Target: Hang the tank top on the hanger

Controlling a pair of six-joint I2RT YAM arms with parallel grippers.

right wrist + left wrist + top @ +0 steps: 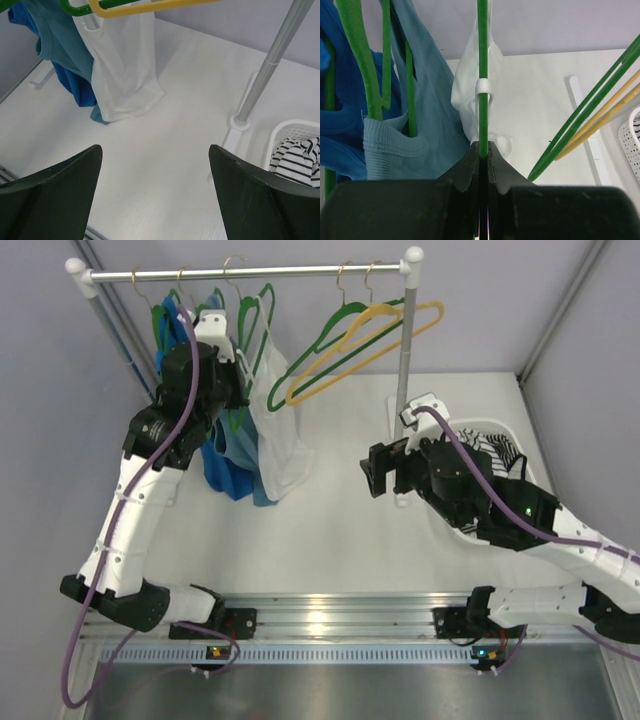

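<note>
1. At the left, grey walls (40, 390) are closing in a white table (330, 530). Blue tank tops (225, 465) are hanging from a metal rail (250, 273).
2. Just right of them, the left gripper (483, 150) is pinching the hanger (482, 60), its jaws clamped tight on the thin green bar.
3. The tank top (465, 95) is hanging on that hanger (a white strap is looping round the bar), draping down beside the blue tops.
4. Further right, an empty green hanger (335, 335) and a yellow hanger (400, 325) are dangling tilted from the rail.
5. The right gripper (155, 150) is hovering over the table, jaws spread wide, holding nothing.
6. At the far right, a white basket (280, 135) is holding a striped garment (295, 160).
</note>
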